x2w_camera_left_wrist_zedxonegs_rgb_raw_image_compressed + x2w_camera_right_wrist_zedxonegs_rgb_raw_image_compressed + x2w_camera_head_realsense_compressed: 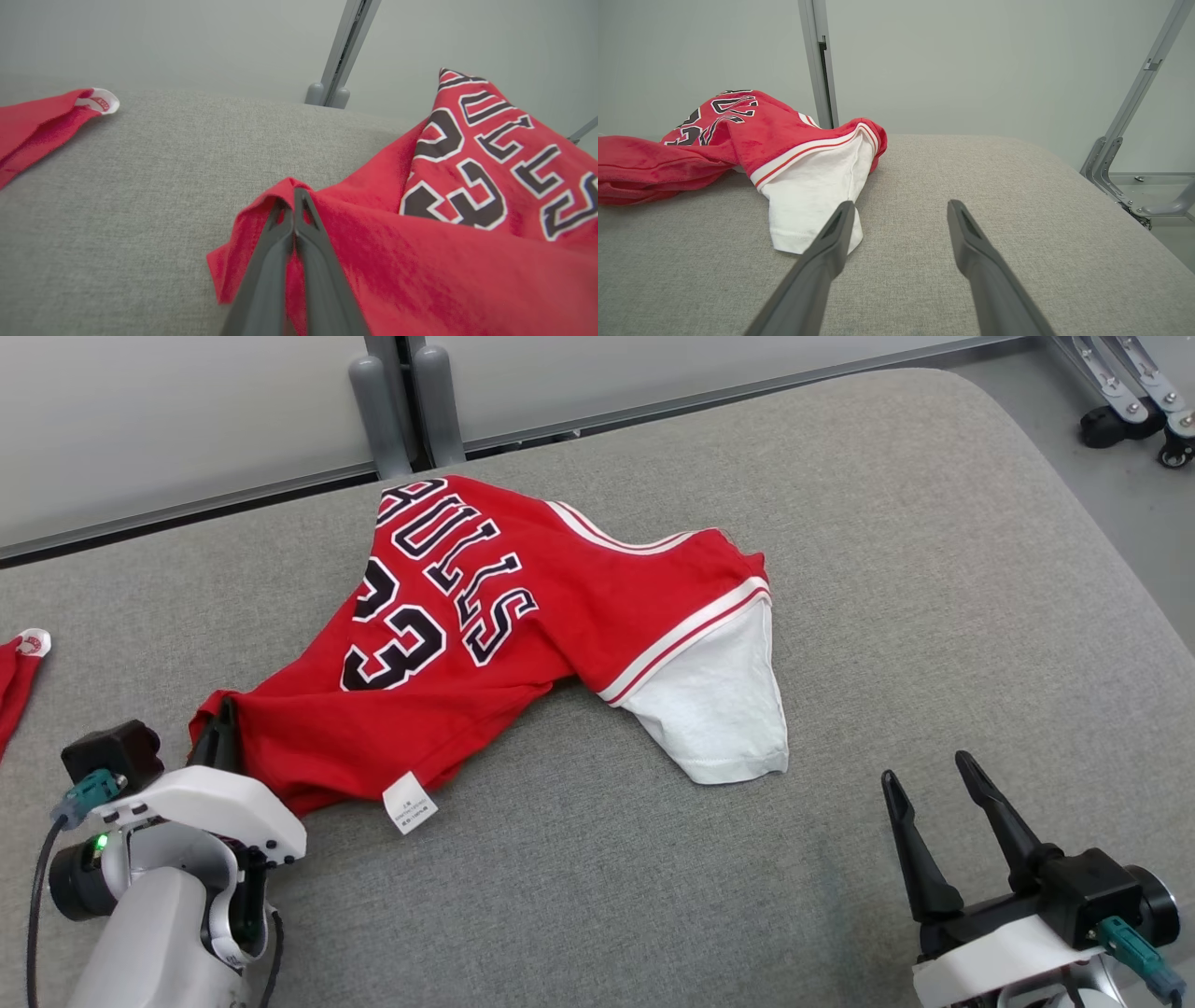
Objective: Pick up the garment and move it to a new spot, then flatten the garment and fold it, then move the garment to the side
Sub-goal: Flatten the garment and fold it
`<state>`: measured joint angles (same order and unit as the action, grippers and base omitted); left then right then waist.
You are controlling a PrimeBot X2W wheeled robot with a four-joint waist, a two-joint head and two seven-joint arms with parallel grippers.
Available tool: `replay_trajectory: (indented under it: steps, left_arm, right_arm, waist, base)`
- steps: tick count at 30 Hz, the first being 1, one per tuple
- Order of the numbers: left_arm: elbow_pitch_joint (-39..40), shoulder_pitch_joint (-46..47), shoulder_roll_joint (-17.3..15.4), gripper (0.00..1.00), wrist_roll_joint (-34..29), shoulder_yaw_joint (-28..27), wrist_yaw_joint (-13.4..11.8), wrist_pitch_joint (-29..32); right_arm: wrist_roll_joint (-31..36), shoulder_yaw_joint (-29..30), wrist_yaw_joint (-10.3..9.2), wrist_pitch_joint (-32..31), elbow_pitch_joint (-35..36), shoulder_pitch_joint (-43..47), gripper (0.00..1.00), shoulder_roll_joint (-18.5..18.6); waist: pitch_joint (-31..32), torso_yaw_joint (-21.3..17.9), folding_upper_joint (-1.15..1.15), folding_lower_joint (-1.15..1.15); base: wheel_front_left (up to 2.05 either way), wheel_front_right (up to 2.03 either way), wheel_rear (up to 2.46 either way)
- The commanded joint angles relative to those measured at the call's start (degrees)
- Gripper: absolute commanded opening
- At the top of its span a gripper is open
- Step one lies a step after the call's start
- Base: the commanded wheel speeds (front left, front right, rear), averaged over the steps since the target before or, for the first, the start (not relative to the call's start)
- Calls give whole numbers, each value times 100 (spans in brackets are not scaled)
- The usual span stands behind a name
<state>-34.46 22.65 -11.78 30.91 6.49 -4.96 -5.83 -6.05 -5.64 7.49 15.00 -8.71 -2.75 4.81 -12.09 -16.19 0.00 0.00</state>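
Garment, red, spreads ahead and right of left claw, which is clamped on its hem corner, on grey worktop. Right claw gapes empty; white sleeve just ahead-left.

Lab — padded table, partition panels

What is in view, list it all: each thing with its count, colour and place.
jersey: one, red with black-and-white lettering and a white sleeve, crumpled mid-cushion
care label: one, white, at the jersey's near hem
red cloth: one, red with a white tag, cushion's far left edge
cushion: one, grey, under everything
posts: two, grey, behind the cushion's far edge
wheeled frame: one, grey with black casters, floor at upper right
left gripper: one, dark fingers, shut on the jersey's left corner
right gripper: one, dark fingers, open, lower right, clear of the jersey
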Motion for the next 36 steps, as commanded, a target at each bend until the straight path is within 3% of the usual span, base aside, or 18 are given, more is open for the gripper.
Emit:
replay_trajectory:
  steps: [1,6,12,14,19,32,33,34,35,36]
  left_arm:
    - [-106,72,18,99,31,-2,102,-119]
    - [-446,-47,191,100,397,-317,366,-683]
    - [319,-974,455,100,754,-666,658,-892]
    - [723,-1524,611,100,920,-517,830,-787]
    - [1026,-1875,706,100,980,-111,1062,-548]
    - [407,-1253,441,96,719,68,1127,-706]
    - [387,-1228,436,71,728,78,1150,-720]
    - [380,-1206,416,36,708,118,1178,-743]
    - [396,-1190,395,10,676,155,1181,-760]
    - [427,-1186,385,0,676,186,1191,-779]
  right_arm:
    - [-8,20,1,28,-22,-33,100,38]
    - [18,71,1,28,-31,69,100,7]
    - [41,78,1,28,-24,151,100,-18]
    - [42,83,1,28,0,179,100,-28]
    - [35,48,1,28,4,162,100,-30]
    - [-19,32,1,28,-35,93,100,0]
    - [-22,34,1,28,-40,110,100,-7]
    - [-28,43,1,28,-44,123,100,-14]
    - [-36,52,1,28,-44,137,100,-22]
    - [-37,54,1,28,-41,155,100,-33]
  waist:
    - [7,-2,0,0]
    - [99,55,0,0]
    - [218,107,0,0]
    - [226,123,0,0]
    - [174,145,0,0]
    - [122,-74,0,0]
    - [129,-86,0,0]
    - [135,-94,0,0]
    - [142,-97,0,0]
    - [151,-95,0,0]
  base:
    - [0,0,0]
    - [0,0,0]
    - [0,0,0]
    - [0,0,0]
    - [0,0,0]
    - [0,0,0]
    - [0,0,0]
    - [0,0,0]
    - [0,0,0]
    - [0,0,0]
